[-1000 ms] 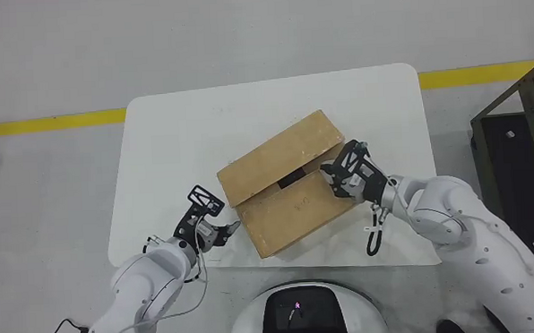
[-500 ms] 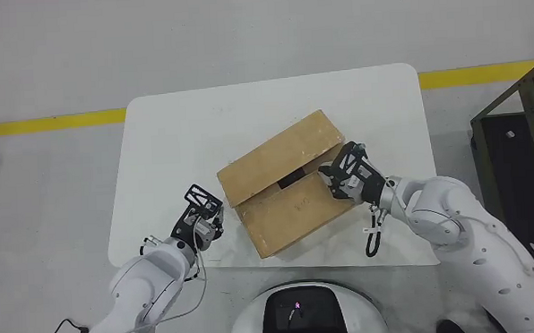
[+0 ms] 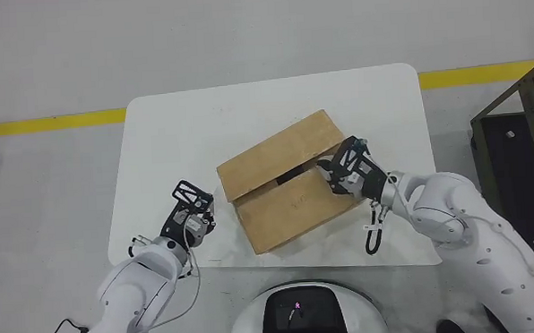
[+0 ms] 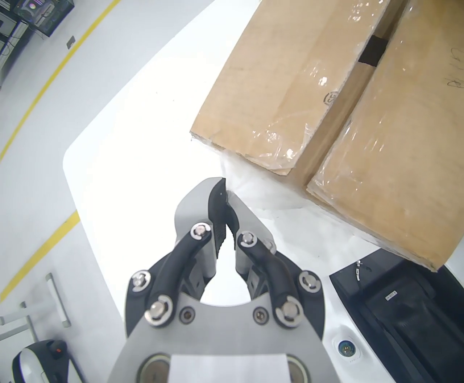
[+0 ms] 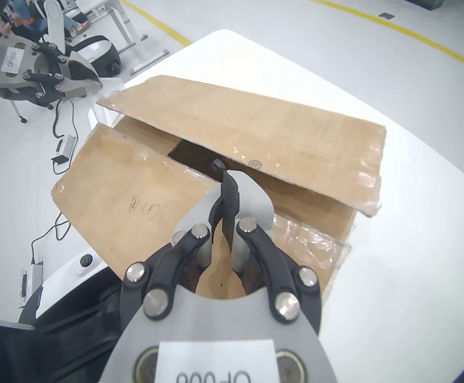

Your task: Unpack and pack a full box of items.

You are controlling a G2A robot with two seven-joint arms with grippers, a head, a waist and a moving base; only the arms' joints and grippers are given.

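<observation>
A brown cardboard box (image 3: pixel 286 192) lies askew in the middle of the white table (image 3: pixel 176 144). Its two top flaps lie nearly flat, with a dark gap (image 5: pixel 188 152) between them. My right gripper (image 3: pixel 332 171) is at the box's right end, where its fingertips (image 5: pixel 224 177) rest shut on the inner edge of the near flap (image 5: pixel 127 192) just below the far flap (image 5: pixel 253 134). To the left of the box, my left gripper (image 4: pixel 224 188) hangs above the bare table, shut with nothing in it, a short way from the box corner (image 4: pixel 203 139).
Clear tape and plastic film wrinkle along the box edges (image 4: pixel 275 145). A dark metal cart (image 3: pixel 517 138) stands on the floor off the table's right side. Bare table surface lies behind and left of the box.
My left gripper has pulled back from the box's near left corner and gone from open to shut. The near flap has shifted slightly left with my right gripper.
</observation>
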